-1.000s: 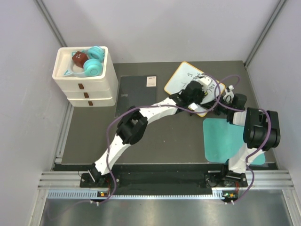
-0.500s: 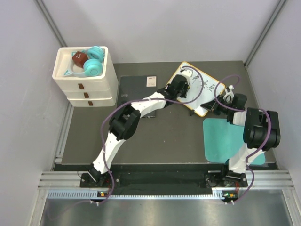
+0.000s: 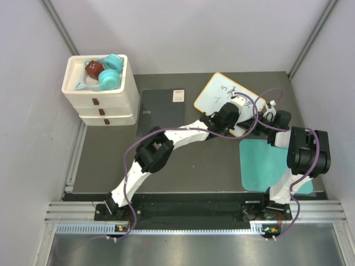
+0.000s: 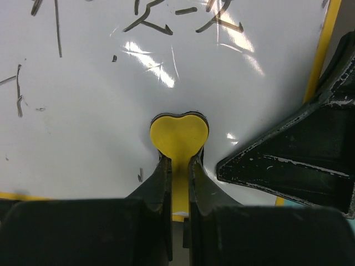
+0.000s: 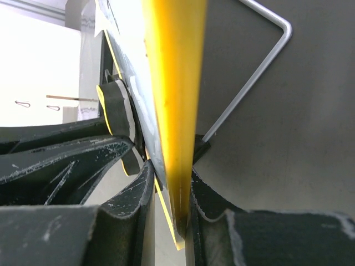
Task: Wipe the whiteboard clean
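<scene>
The whiteboard [image 3: 217,92], white with a yellow-orange rim, lies tilted at the back right of the table and carries dark handwritten marks [image 4: 150,19]. My left gripper [image 3: 235,114] is over its near right part, shut on a yellow heart-shaped eraser [image 4: 179,132] that presses on the white surface [image 4: 83,111]. My right gripper [image 3: 260,118] is shut on the board's right edge; in the right wrist view its jaws [image 5: 172,188] clamp the yellow rim [image 5: 175,100]. One right finger [image 4: 294,166] shows in the left wrist view.
A dark grey pad with a white label [image 3: 161,108] lies left of the board. A teal mat [image 3: 266,166] lies at the near right. A white drawer unit [image 3: 100,100] holding teal headphones stands at the back left. A wire stand [image 5: 260,72] sits behind the board.
My left gripper swept with the eraser to the board's far left part, then came back to its near right part. The right gripper has kept hold of the board's edge.
</scene>
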You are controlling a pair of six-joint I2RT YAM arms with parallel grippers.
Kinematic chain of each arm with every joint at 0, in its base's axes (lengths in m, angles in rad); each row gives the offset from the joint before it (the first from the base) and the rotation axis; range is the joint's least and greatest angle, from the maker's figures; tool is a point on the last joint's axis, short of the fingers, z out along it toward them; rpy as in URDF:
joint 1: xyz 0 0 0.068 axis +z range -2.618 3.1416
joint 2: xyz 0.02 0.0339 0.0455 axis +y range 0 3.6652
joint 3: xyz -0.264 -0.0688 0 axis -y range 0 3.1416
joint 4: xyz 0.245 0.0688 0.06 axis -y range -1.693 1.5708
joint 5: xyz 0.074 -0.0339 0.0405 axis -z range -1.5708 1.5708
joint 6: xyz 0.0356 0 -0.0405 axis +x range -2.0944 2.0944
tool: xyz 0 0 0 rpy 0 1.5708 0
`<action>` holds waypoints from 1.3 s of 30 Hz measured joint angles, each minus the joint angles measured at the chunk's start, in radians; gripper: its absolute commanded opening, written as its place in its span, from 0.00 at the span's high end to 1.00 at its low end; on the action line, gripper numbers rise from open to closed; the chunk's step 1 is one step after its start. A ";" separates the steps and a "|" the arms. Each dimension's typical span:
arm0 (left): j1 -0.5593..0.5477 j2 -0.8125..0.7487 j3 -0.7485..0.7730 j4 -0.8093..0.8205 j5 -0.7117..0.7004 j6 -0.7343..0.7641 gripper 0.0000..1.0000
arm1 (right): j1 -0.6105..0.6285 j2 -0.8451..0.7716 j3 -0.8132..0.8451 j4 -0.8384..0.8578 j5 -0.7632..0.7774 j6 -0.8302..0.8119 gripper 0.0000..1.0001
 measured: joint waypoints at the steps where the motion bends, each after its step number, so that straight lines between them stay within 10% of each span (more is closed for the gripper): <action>1: -0.002 0.001 0.002 -0.003 -0.004 -0.001 1.00 | 0.000 0.000 0.000 0.000 0.000 0.000 1.00; 22: 0.142 0.021 0.060 -0.056 0.011 -0.080 1.00 | 0.000 0.000 0.000 0.002 -0.004 0.004 1.00; 39: -0.055 0.019 -0.028 0.016 -0.277 0.118 1.00 | 0.000 0.000 0.000 0.003 0.000 -0.009 1.00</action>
